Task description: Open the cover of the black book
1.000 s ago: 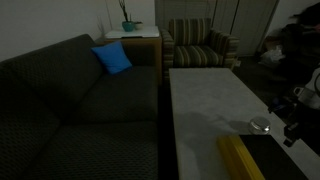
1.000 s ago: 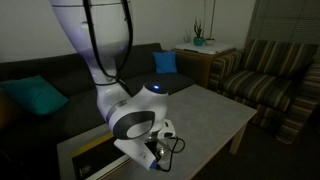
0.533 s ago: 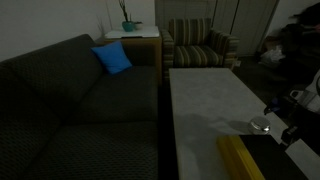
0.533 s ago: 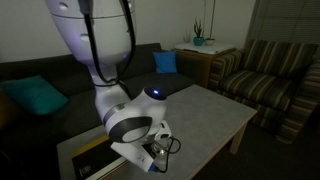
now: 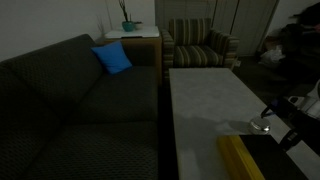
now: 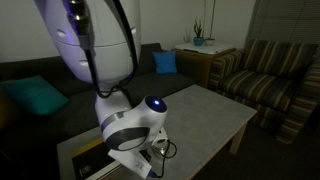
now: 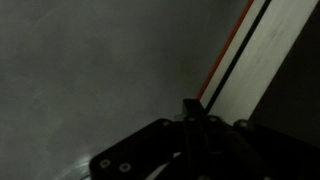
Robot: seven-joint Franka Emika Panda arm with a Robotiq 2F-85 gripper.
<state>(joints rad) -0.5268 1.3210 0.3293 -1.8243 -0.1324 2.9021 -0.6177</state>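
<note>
The black book (image 5: 283,165) lies flat at the near right end of the table, with its yellow strip (image 5: 240,158) along the edge. The strip also shows in an exterior view (image 6: 88,158), below the arm. My gripper (image 5: 287,132) hangs low over the book's far edge; the arm's bulk (image 6: 132,128) hides most of the gripper. In the wrist view the fingers (image 7: 190,108) look pressed together, their tip at the book's edge, where an orange-red line (image 7: 225,55) and a white band (image 7: 262,45) run diagonally. The black cover (image 7: 305,75) lies beyond.
A small round silver object (image 5: 262,125) sits on the grey table (image 5: 210,100) just beside my gripper. A dark sofa (image 5: 80,110) with a blue pillow (image 5: 113,58) runs along the table. A striped armchair (image 5: 200,45) stands behind.
My arm has swung lower and nearer the book's edge. In an exterior view the gripper now partly covers the silver object. The book has not moved.
</note>
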